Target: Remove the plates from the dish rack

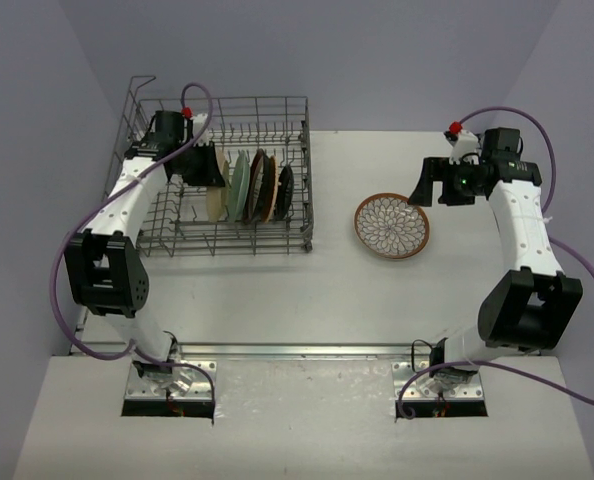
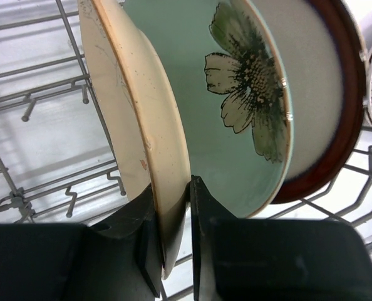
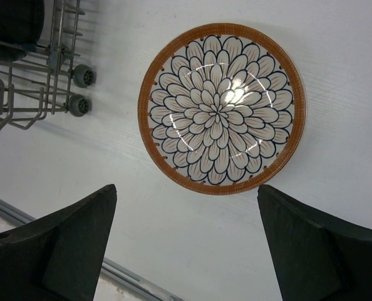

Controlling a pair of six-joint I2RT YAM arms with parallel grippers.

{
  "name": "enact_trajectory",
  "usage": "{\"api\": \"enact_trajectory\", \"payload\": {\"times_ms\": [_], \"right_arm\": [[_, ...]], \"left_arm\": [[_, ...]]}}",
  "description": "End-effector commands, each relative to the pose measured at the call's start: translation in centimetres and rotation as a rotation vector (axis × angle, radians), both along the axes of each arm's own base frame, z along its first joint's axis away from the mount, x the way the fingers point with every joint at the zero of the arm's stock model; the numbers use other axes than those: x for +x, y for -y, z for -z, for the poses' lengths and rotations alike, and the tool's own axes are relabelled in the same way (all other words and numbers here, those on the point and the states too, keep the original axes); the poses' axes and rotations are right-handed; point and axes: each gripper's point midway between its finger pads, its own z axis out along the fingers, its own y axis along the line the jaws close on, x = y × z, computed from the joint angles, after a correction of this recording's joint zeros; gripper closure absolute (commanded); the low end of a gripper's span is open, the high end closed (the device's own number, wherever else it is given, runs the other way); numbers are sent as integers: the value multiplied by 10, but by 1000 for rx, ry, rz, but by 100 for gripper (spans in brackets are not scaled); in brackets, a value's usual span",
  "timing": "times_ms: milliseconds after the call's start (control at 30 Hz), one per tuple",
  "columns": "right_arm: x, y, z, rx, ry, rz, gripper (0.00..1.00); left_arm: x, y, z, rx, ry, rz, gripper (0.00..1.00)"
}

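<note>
The grey wire dish rack point(image 1: 157, 232) stands at the table's left back. Several plates stand on edge in it: a cream plate point(image 1: 216, 196), a pale green plate point(image 1: 240, 186), a red-rimmed one point(image 1: 258, 185), an orange-brown one point(image 1: 270, 188) and a small black one point(image 1: 285, 188). My left gripper point(image 2: 190, 216) is inside the rack, shut on the rim of the cream plate point(image 2: 147, 119). The pale green flower plate point(image 2: 236, 81) stands just to the right of it. A brown-rimmed petal-pattern plate point(image 1: 391, 226) lies flat on the table. My right gripper point(image 3: 186, 241) is open and empty above and near it point(image 3: 222, 108).
The rack's wire walls and upright tines point(image 2: 73, 200) surround the left gripper. The rack's corner with small wheels point(image 3: 79, 91) shows in the right wrist view. A raised wire loop point(image 1: 140, 88) stands at the rack's back left corner.
</note>
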Motion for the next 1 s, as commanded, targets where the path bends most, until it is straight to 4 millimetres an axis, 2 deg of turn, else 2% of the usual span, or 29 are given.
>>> {"api": "enact_trajectory", "payload": {"times_ms": [0,133,200,333,400,467,533,567,633,667,733,800,833,967], "right_arm": [[0,-10,-29,44,70,-18,7],[-1,-17,-37,91,64,-13,7],[-1,-19,-42,107,68,-17,7],[-1,-26,-54,151,81,-27,7],[-2,-31,-64,184,89,-31,6],[-2,-37,-71,230,86,-34,6],[-1,-44,-77,282,76,-44,6],[-1,-46,-78,306,60,-44,6],[-1,-52,-82,348,41,-55,6],[-1,-54,-84,371,31,-66,6],[-3,-62,-94,427,24,-96,6],[-7,-69,-101,480,13,-129,6],[-11,-75,-107,520,12,-158,6],[-17,-87,-112,576,-2,-202,6]], "left_arm": [[25,-2,-105,-25,275,20,100],[19,0,-164,-26,405,36,100],[16,-3,-183,2,460,44,100],[3,1,-204,74,539,114,100],[-5,7,-202,213,587,189,100],[-21,31,-203,354,663,283,100],[-52,72,-217,487,796,423,100],[-64,86,-217,547,831,453,100],[-75,90,-215,659,862,476,100],[-85,104,-209,710,878,532,100],[-104,114,-195,838,898,629,100],[-119,116,-178,1012,926,735,100],[-121,113,-163,1078,911,752,100],[-145,126,-162,1245,1067,851,100]]}}
